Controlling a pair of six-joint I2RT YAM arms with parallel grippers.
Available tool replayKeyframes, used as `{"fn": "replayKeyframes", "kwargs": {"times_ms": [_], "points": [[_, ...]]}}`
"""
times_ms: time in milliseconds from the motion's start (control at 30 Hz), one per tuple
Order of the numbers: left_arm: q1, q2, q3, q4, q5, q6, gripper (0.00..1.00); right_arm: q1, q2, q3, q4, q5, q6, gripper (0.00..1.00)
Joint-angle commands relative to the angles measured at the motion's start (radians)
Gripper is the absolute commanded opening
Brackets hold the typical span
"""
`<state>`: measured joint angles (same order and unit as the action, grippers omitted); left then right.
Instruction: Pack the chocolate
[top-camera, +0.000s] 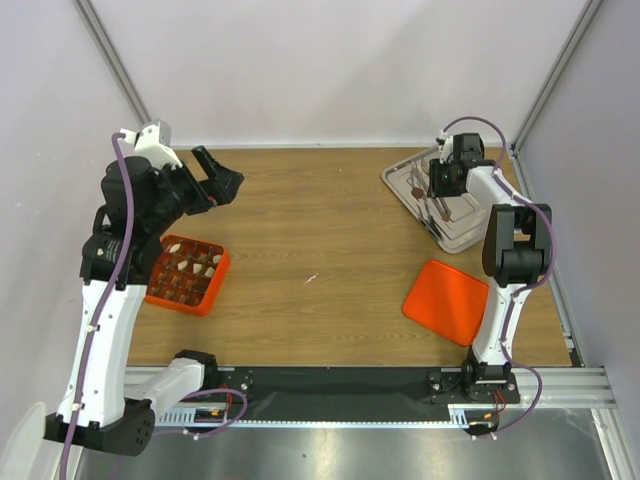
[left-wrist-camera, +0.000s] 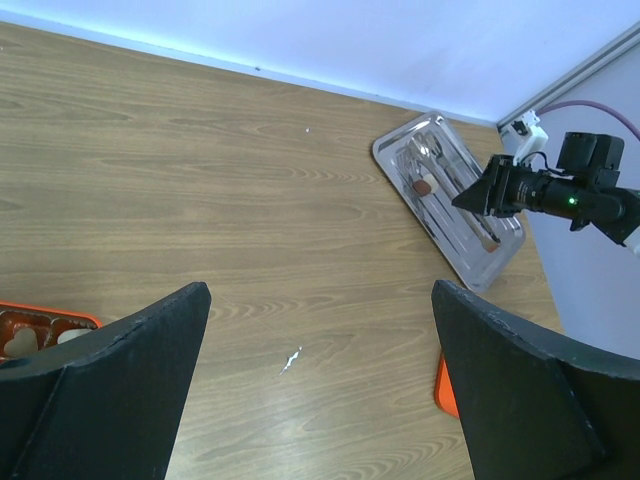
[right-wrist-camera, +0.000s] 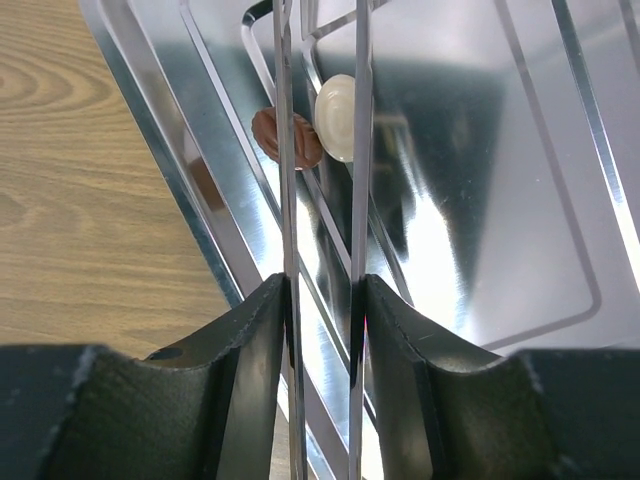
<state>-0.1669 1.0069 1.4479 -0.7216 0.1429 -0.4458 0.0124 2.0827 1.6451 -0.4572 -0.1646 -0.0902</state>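
My right gripper (right-wrist-camera: 322, 290) is closing on the thin metal tongs (right-wrist-camera: 284, 200), with both of their arms between its fingers over the steel tray (right-wrist-camera: 520, 200). A cream-white chocolate (right-wrist-camera: 338, 118) lies on the tray between the tong arms near their tips. A dark brown chocolate (right-wrist-camera: 300, 145) sits just left of it, partly under the left arm. In the top view the right gripper (top-camera: 440, 180) hangs over the tray (top-camera: 465, 235) at the back right. My left gripper (top-camera: 220, 180) is open and empty above the table, behind the orange gridded box (top-camera: 185, 272), which holds several chocolates.
An orange lid (top-camera: 447, 300) lies flat on the table near the right arm's base. The left wrist view shows the left gripper (left-wrist-camera: 320, 300), the box corner (left-wrist-camera: 40, 322), the tray (left-wrist-camera: 480, 260) and a small white scrap (left-wrist-camera: 290, 360) on the wood. White walls enclose the table.
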Motion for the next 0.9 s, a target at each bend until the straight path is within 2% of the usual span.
{"fn": "replayKeyframes", "kwargs": {"times_ms": [0,433,600,667,867], "points": [[0.007,-0.016,0.049,0.002,0.011,-0.019,1.0,-0.005,-0.075,0.031,0.002,-0.004,0.001,0.4],[0.006,0.013,0.06,0.013,-0.011,-0.011,1.0,-0.005,-0.113,0.07,-0.04,-0.003,0.046,0.38],[0.006,0.041,0.098,-0.018,-0.072,0.018,1.0,0.007,-0.148,0.062,-0.049,-0.041,0.078,0.37],[0.006,0.048,0.117,-0.03,-0.092,0.024,1.0,0.04,-0.179,0.061,-0.049,-0.041,0.086,0.37],[0.007,0.032,0.158,-0.067,-0.141,0.028,1.0,0.292,-0.282,0.044,-0.026,-0.001,0.159,0.37]]}}
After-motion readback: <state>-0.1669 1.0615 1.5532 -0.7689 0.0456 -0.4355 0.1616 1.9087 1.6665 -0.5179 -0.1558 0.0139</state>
